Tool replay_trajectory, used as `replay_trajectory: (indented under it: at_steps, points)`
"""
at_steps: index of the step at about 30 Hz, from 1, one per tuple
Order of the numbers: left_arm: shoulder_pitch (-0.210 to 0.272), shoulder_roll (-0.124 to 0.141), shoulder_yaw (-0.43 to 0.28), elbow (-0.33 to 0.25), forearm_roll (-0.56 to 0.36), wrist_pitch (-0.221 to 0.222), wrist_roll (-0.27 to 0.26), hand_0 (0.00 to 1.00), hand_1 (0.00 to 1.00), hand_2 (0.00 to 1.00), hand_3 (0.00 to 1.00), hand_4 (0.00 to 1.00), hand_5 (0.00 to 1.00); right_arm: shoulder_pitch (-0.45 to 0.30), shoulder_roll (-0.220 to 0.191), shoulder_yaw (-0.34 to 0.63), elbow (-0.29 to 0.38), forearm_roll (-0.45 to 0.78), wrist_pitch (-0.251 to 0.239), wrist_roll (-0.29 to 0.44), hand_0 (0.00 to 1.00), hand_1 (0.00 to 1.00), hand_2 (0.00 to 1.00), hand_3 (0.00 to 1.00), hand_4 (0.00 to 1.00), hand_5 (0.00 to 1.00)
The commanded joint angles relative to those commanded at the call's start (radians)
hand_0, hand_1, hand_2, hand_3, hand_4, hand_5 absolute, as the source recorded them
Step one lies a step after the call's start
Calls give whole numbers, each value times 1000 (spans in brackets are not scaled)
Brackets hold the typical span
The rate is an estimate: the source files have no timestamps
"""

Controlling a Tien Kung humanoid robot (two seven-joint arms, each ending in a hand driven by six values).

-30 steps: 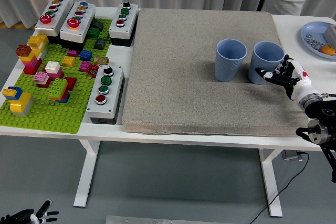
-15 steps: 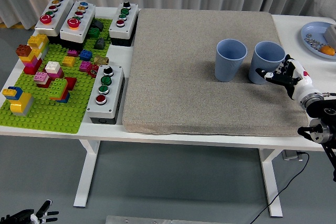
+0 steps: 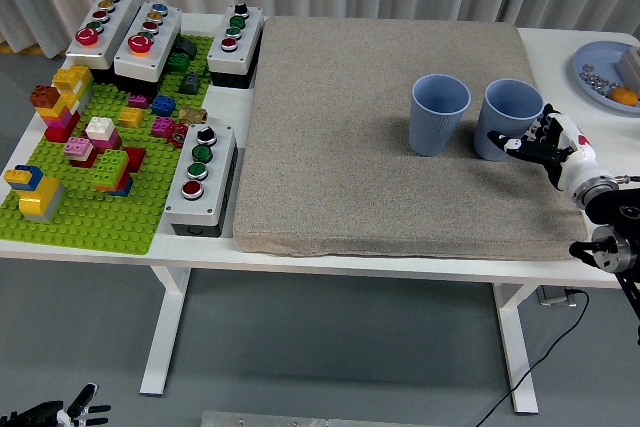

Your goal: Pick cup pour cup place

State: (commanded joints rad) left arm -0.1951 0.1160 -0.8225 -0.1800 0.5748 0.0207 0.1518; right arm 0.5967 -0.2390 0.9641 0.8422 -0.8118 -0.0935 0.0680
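On the grey mat (image 3: 380, 137), the right hand (image 3: 545, 143) is hovering with fingers spread, empty, touching or just short of the right cup (image 3: 509, 118), which is standing upright just beside the left cup (image 3: 438, 113). Closing off-centre is likely to be risking a shove that tips it into its neighbour. The left hand (image 3: 60, 413) is hanging below.

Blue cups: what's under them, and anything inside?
Both blue cups stand upright on the grey mat that covers the white table. Their insides look empty; their bottoms are hidden.
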Motion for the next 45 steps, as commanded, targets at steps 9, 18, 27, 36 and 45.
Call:
replay_trajectory:
  at_steps: [9,18,27,36,45]
  points:
    - [7,1,2,0,-2,0,1,723,709,740,637,517,979,-3,0,5,2,-8,2,-10,943,921,998,998,865,256]
    - [6,1,3,0,-5,0,0,723,708,740,638,517,979,-3,-12,15,15,-19,8,-25,946,923,998,998,867,260]
    - [8,3,-2,0,-5,1,0,724,709,740,638,517,981,-38,-65,37,105,-33,13,-45,945,919,998,998,871,266]
    - [10,6,-14,0,3,1,1,724,709,739,638,517,981,-84,-109,74,194,-36,16,-64,945,920,998,998,872,267]
    - [12,10,-23,0,12,-1,3,723,709,738,638,517,982,-119,-129,90,244,-31,13,-65,943,922,998,998,875,273]
